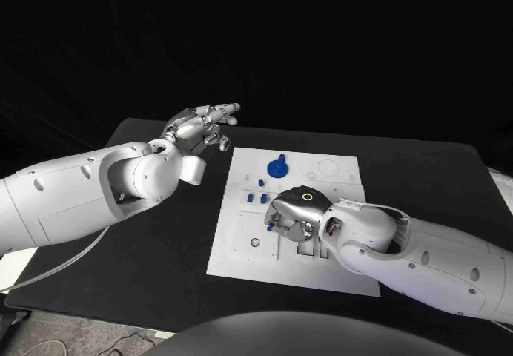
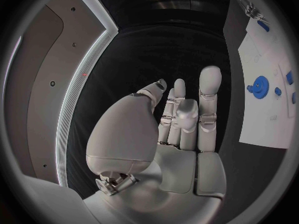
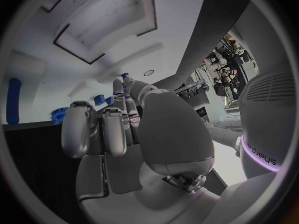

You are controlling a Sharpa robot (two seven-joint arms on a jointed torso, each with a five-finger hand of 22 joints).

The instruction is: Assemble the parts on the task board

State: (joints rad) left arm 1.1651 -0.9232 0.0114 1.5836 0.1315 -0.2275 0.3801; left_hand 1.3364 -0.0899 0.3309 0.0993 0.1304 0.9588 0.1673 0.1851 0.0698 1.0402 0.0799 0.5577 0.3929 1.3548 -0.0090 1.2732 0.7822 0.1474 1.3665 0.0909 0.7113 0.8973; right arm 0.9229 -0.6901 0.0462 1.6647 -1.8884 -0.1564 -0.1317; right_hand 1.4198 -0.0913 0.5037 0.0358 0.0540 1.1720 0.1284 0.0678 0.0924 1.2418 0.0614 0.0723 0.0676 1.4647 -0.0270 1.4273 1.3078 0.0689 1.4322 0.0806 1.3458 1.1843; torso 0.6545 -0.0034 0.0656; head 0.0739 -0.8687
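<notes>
The white task board (image 1: 321,276) lies mid-table. A blue gear (image 1: 276,167) sits at its far end, with small blue pegs (image 1: 258,197) just nearer. My right hand (image 1: 290,215) is low over the board's middle with its fingers curled. It seems to pinch a small blue part (image 1: 271,220) between thumb and a finger. The right wrist view shows that blue part (image 3: 124,76) at the fingertips, over the board (image 3: 37,45). My left hand (image 1: 201,127) hovers raised beyond the board's far left corner, fingers mostly straight and close together, holding nothing. In its wrist view, the hand (image 2: 181,129) is empty.
The board has slots (image 1: 310,248) and a small ring (image 1: 253,242) near my right hand. The left wrist view shows the gear (image 2: 258,87) and board (image 2: 271,124) off to one side. Black table (image 1: 160,245) surrounds the board.
</notes>
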